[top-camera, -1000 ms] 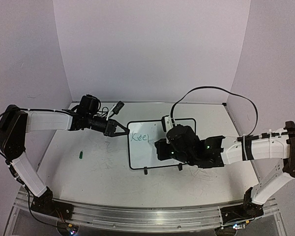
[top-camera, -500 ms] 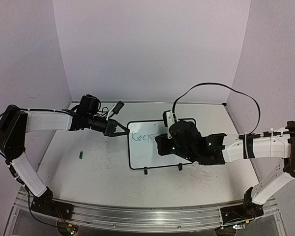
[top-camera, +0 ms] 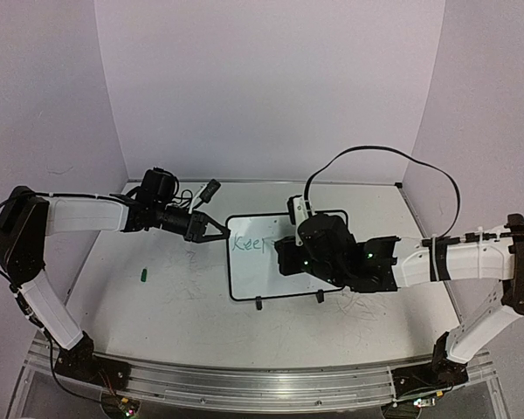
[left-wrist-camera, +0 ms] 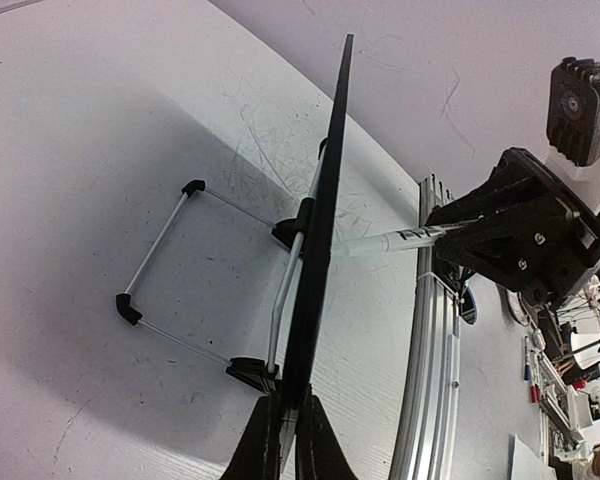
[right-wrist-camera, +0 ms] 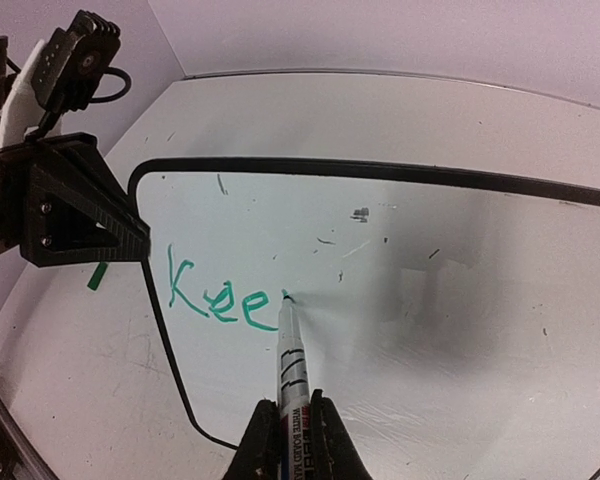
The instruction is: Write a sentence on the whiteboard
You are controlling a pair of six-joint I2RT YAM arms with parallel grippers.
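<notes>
One whiteboard (top-camera: 266, 278) stands mid-table, its one sentence (right-wrist-camera: 220, 300) reading "Kee" at 10 o'clock; left gripper (top-camera: 217, 230) pinches its 10 o'clock rim; right gripper (right-wrist-camera: 290, 410) clasps one marker (right-wrist-camera: 291, 350), tip touching board.

Pretty bare setup: a white table (top-camera: 157, 305) with faint grey scribbles (top-camera: 367, 307) on it, boxed in by a plain back wall (top-camera: 271, 87), left wall (top-camera: 35, 105) and right wall (top-camera: 498, 105), all slightly lilac. A metal rail (top-camera: 262, 384) runs along the near edge. Lighting's soft and even.

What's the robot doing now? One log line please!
left gripper: shut on whiteboard | right gripper: shut on marker, tip on whiteboard | sentence: "Kee"
</notes>
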